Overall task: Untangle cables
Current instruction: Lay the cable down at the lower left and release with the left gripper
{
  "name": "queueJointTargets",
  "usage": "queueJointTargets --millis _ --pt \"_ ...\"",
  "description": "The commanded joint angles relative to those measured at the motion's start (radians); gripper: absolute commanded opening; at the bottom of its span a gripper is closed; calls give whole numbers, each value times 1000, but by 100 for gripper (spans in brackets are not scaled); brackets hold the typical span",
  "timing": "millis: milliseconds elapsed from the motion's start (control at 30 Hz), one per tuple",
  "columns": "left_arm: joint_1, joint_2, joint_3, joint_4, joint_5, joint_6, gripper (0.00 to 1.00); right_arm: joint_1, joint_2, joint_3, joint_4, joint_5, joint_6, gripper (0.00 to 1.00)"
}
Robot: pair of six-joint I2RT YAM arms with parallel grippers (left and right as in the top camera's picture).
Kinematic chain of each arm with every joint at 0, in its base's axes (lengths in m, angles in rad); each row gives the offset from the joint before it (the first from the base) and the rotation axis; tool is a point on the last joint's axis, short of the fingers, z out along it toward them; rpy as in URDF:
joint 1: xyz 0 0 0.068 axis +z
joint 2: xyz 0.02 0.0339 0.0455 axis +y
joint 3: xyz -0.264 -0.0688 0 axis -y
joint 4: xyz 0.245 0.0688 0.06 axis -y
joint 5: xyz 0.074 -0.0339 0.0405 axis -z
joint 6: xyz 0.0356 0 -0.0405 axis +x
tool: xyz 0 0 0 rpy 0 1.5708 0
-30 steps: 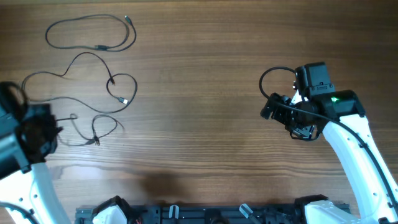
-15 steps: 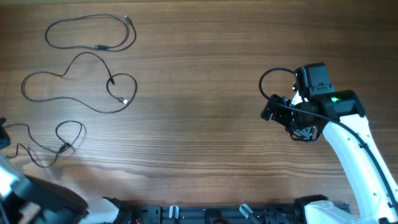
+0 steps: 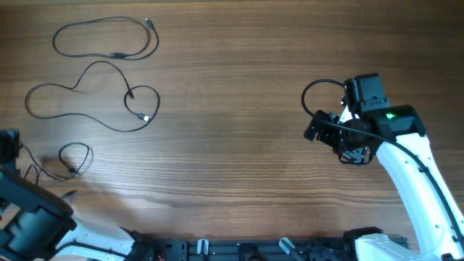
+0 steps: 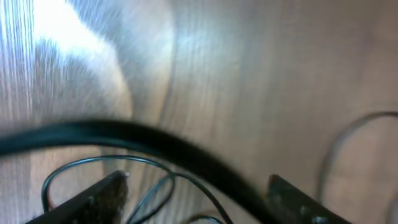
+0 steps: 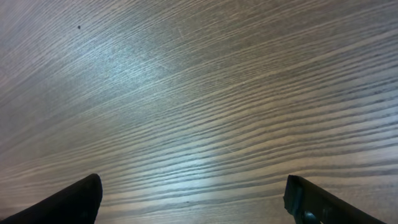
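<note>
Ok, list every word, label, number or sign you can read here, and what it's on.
None: no readable text on the table, the cables or anything else.
The right arm carries only a green light, no lettering.
The left wrist view is too blurred to read anything.

Fig. | Wooden table (image 3: pixel 232 87), grain running left to right | upper cable (image 3: pixel 114 55): one closed loop at far left corner | middle cable (image 3: pixel 131 95): winding loop just below it, apart | lower cable (image 3: pixel 75 172): small loop near left edge
</note>
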Motion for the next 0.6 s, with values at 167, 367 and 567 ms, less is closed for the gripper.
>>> queueJointTargets --millis 167,367,567 --pt "-181 -161 145 -14 -101 43 97 -1 -3 11 -5 -37 -51 96" --pt "-183 -7 129 -80 -124 70 84 -1 -3 11 7 -36 -55 96" --pt "-187 109 128 -47 9 233 94 -1 -3 11 18 -36 -55 96"
